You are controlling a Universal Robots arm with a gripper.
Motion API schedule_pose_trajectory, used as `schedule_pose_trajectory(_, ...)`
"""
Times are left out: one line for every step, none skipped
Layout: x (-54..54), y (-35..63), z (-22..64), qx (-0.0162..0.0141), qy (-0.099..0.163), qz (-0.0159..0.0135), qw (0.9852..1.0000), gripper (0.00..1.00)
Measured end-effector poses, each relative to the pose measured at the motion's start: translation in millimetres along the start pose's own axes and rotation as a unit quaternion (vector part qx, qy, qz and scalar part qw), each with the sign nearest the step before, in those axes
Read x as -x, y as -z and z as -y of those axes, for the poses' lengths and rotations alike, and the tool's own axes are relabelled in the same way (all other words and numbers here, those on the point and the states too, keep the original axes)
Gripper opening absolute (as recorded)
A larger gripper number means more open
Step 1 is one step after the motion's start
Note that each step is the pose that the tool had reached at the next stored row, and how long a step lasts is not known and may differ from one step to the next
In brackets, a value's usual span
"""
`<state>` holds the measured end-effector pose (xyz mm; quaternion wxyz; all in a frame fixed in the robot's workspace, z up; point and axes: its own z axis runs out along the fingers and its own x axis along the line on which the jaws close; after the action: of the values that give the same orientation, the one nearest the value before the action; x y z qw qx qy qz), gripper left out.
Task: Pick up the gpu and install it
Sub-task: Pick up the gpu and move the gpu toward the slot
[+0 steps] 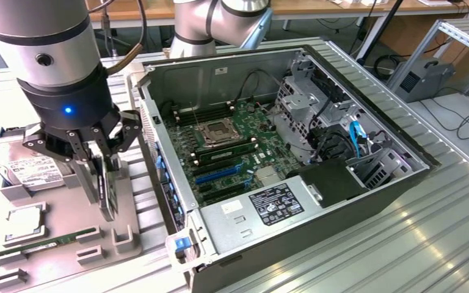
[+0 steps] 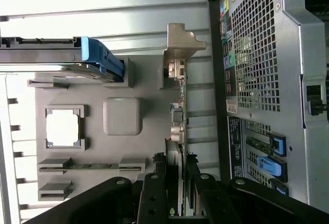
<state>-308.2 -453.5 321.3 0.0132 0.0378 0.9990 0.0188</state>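
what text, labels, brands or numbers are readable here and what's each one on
No text reads clearly enough to quote.
hard drive label: printed lines, too small to read.
power supply label: white print on black, too small to read.
white sticker on the case: unreadable.
coloured stickers on its rear: too small to read.
gpu: no lettering visible.

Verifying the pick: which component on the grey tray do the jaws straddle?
The thin dark expansion card with silver end bracket, standing on edge between the jaws. The silver labelled hard drive, square processor and green RAM stick sit untouched.
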Motion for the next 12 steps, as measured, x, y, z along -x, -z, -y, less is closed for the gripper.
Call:
schedule_pose_trajectory(0.0,0.4,0.0,0.0,0.0,0.0,1.0,0.26)
schedule_pose_trajectory(0.0,1.4,-0.1,0.0,0.0,0.0,1.0,0.26)
schedule_pose_trajectory(0.1,2.0,-0.1,0.0,0.0,0.0,1.0,0.26)
schedule_pose_trajectory(0.1,2.5,-0.1,0.0,0.0,0.0,1.0,0.26)
schedule_pose_trajectory(0.1,3.1,-0.1,0.0,0.0,0.0,1.0,0.26)
schedule_pose_trajectory(0.1,3.6,-0.2,0.0,0.0,-0.0001,1.0,0.26)
schedule_pose_trajectory(0.1,4.0,-0.2,0.0,0.0,0.0,1.0,0.26)
schedule_pose_trajectory(0.1,4.5,-0.2,0.0,0.0,0.0,1.0,0.26)
schedule_pose_trajectory(0.1,4.9,-0.2,0.0,0.0,0.0,1.0,0.26)
schedule_pose_trajectory(0.1,5.4,-0.2,0.0,0.0,0.0,1.0,0.26)
schedule_pose_trajectory(0.1,6.2,-0.3,0.0,0.0,-0.0001,1.0,0.26)
schedule_pose_trajectory(0.2,6.7,-0.3,0.0,0.0,-0.0001,1.0,0.26)
